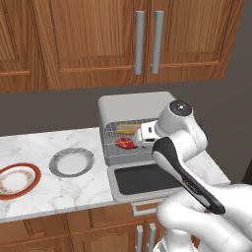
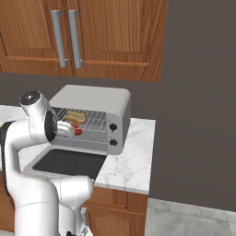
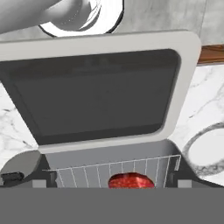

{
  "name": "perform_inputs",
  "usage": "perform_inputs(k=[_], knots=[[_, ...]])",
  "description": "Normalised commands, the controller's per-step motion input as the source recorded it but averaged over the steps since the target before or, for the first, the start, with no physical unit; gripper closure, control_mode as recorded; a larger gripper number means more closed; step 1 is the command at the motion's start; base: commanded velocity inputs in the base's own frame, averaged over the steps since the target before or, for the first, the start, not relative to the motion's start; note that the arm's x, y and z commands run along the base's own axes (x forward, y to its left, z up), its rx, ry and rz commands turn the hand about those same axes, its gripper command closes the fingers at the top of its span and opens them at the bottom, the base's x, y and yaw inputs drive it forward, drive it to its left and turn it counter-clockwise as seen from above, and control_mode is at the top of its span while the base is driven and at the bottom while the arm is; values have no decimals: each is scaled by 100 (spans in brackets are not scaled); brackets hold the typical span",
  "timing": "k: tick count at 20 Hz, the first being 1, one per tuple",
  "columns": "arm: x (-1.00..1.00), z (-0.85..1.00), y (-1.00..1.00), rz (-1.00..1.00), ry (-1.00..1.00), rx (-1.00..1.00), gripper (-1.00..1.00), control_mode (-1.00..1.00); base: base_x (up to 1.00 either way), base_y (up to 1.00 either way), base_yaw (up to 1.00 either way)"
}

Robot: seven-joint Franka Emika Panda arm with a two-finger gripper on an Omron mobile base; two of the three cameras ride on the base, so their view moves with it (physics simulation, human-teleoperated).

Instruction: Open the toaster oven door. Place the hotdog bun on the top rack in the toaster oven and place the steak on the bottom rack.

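Counter (image 1: 44, 194) of white marble runs under brown wooden cupboards (image 1: 98, 39), and it is the biggest thing here. On it sits the toaster oven (image 2: 94, 99), a grey box with round corners. The toaster oven door (image 3: 92, 94) is open and lies flat in front, with its dark glass facing up. Inside, the hotdog bun (image 2: 76, 117) lies on the top rack (image 2: 94, 120), and the steak (image 1: 125, 143) lies on the same rack (image 3: 109, 171) in front of it, so only the bun looks to be in its place. The white arm reaches toward the oven mouth, and the gripper (image 1: 142, 135) is near the steak with its two fingers spread wide and nothing between them. Beside the oven are a grey plate (image 1: 72, 162) and, further off, a plate with a red rim (image 1: 17, 180). I think the bun would be light and soft, so it would squash if pinched hard; the best hold is gently across its middle. The steak looks flat, floppy and maybe slippery, so it wants a firm pinch across its thick part. The door is stiff and hard, and the bar handle along its far edge would be the place to hold it.
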Motion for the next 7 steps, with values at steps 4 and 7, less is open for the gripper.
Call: perform_inputs(k=[4, 7], knots=[[-1, 90, -64, 0, 6, 9, -100, -100, 0, 0, 0], [0, 59, -82, 0, 2, 11, -100, -100, 0, 0, 0]])
